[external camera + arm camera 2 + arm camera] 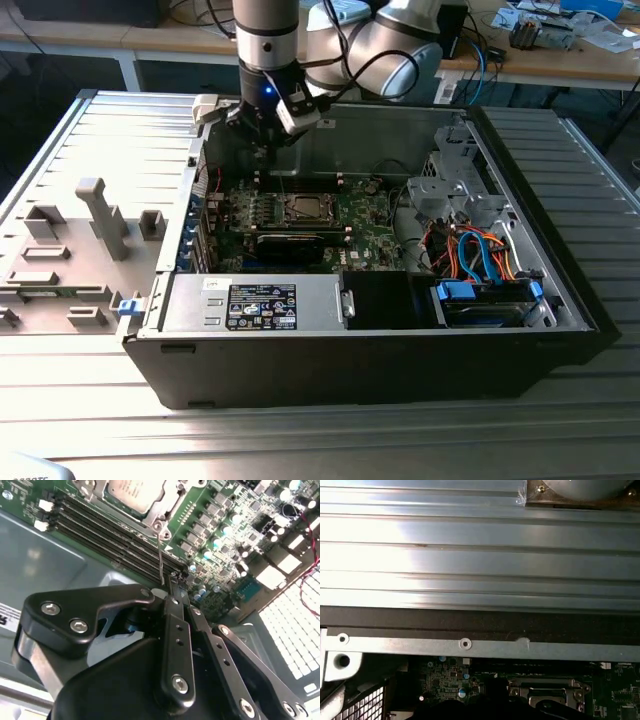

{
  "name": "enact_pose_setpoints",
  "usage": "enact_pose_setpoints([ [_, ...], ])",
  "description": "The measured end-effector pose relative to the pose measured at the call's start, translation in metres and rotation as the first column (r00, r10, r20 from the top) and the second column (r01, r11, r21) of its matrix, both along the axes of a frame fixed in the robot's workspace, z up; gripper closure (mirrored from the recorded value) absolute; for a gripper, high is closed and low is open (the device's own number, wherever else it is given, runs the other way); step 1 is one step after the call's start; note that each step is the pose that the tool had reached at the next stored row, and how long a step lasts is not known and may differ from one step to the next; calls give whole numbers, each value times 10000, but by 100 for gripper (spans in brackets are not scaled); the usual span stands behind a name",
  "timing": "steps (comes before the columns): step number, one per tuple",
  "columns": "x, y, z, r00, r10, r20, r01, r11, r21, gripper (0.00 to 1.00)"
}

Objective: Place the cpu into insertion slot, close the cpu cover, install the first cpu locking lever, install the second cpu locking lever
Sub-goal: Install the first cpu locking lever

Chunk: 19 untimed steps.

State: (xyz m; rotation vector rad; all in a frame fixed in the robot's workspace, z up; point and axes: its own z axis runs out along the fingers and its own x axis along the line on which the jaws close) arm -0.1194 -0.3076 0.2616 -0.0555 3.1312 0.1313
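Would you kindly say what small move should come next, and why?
Probably press the locking lever down with the gripper: the cpu already sits under the closed cpu cover, while that thin lever stands raised right at the gripper's tip.

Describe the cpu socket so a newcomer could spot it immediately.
Start at the open black computer case on the metal table and look inside at the green motherboard. Near its middle, just beyond the silver labelled power-supply box, sits the insertion slot. It is a square, silver-rimmed frame, unlike the long narrow dark memory slots beside it.
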Motion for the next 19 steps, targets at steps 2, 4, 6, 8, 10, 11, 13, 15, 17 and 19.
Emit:
enact_pose_setpoints([
  [2, 52, 0, 0, 10000, -1, -1, 1, 10000, 0, 89],
  [4, 100, 0, -1, 10000, 2, -3, -2, 10000, -1, 89],
  [6, 126, 0, -6, 10000, 10, -3, -10, 10000, -1, 89],
  [8, 153, 0, -31, 10000, 35, -26, -36, 10000, -29, 89],
  [10, 183, 0, -53, 10000, 51, -41, -52, 10000, -50, 89],
  [11, 197, 0, -62, 10000, 59, -44, -59, 10000, -56, 89],
  [13, 218, 0, -78, 10000, 70, -48, -71, 10000, -66, 89],
  [15, 240, 0, -117, 9999, 84, -63, -85, 9999, -79, 89],
  [17, 259, 0, -155, 9999, 103, -74, -104, 9999, -136, 89],
  [19, 272, 0, -168, 9999, 126, -77, -128, 9994, -336, 89],
])
